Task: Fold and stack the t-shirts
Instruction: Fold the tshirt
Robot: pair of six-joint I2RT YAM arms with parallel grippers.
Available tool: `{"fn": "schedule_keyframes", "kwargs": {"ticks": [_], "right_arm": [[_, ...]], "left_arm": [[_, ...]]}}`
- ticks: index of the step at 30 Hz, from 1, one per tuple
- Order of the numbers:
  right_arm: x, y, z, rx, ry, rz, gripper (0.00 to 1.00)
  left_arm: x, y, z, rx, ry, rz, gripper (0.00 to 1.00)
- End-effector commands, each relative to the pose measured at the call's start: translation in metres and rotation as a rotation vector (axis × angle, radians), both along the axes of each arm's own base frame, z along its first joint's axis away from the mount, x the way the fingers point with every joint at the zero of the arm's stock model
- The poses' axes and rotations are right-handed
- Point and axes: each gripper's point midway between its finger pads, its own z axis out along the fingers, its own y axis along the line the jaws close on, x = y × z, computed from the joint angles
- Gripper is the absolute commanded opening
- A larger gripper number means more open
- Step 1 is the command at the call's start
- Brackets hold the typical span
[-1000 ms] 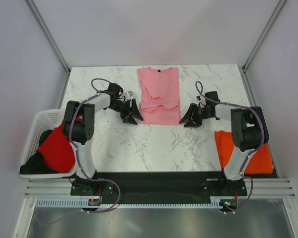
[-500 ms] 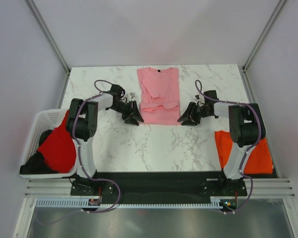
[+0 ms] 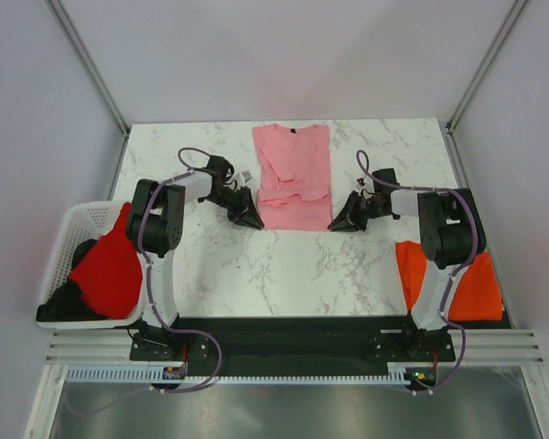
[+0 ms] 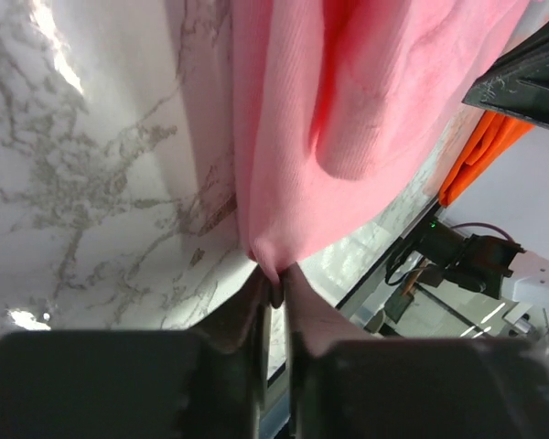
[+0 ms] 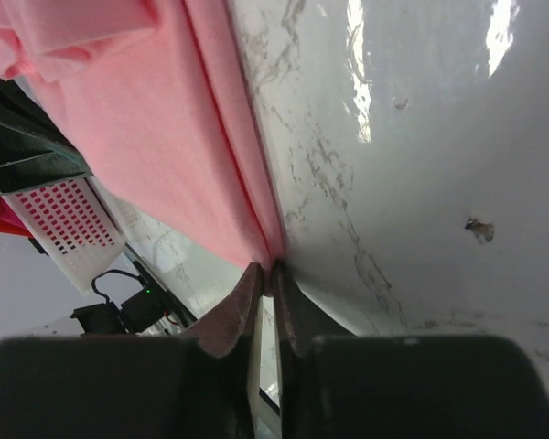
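At the left gripper (image 4: 276, 283): closed tight on one near corner of the pink t-shirt (image 4: 348, 110), a nub of fabric pinched in the jaws. At the right gripper (image 5: 267, 274): clamped the same way on the other near corner, jaws all but touching. Between the two grippers and beyond them: the rest of that shirt, lying on the marble table (image 3: 284, 265). Outward of the left gripper, back toward its arm's base: the red t-shirt (image 3: 105, 274), heaped in a white basket (image 3: 78, 219). Outward of the right gripper, back beside its arm's base: the orange t-shirt (image 3: 480, 288), at the table's edge.
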Motion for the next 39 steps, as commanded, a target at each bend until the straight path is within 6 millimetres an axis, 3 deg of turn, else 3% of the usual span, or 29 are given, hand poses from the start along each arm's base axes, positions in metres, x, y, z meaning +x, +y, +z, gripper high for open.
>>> {"fn": "schedule_keyframes", "kwargs": {"ticks": [1, 3, 9, 15, 26, 30, 39], "right_arm": [[0.001, 0.005, -0.01, -0.004, 0.003, 0.002, 0.11], [0.004, 0.006, -0.007, 0.008, -0.009, 0.003, 0.0], [0.003, 0.012, 0.031, 0.073, -0.073, 0.018, 0.0], [-0.026, 0.013, 0.059, 0.115, -0.091, 0.024, 0.0], [-0.072, 0.008, 0.083, 0.115, -0.124, 0.04, 0.0], [-0.078, 0.006, 0.098, 0.11, -0.17, 0.053, 0.0], [-0.086, 0.004, 0.12, 0.103, -0.226, 0.077, 0.0]], "left_arm": [[0.011, -0.007, 0.005, -0.02, -0.018, 0.002, 0.12], [0.012, -0.008, 0.009, -0.026, -0.025, 0.0, 0.02], [0.007, -0.006, 0.041, -0.025, -0.078, -0.013, 0.02], [-0.014, 0.002, 0.068, -0.01, -0.122, -0.04, 0.02], [-0.037, 0.0, 0.091, -0.003, -0.209, -0.098, 0.02], [-0.054, -0.001, 0.092, -0.002, -0.204, -0.113, 0.02], [-0.066, 0.002, 0.117, -0.01, -0.253, -0.091, 0.02]]}}
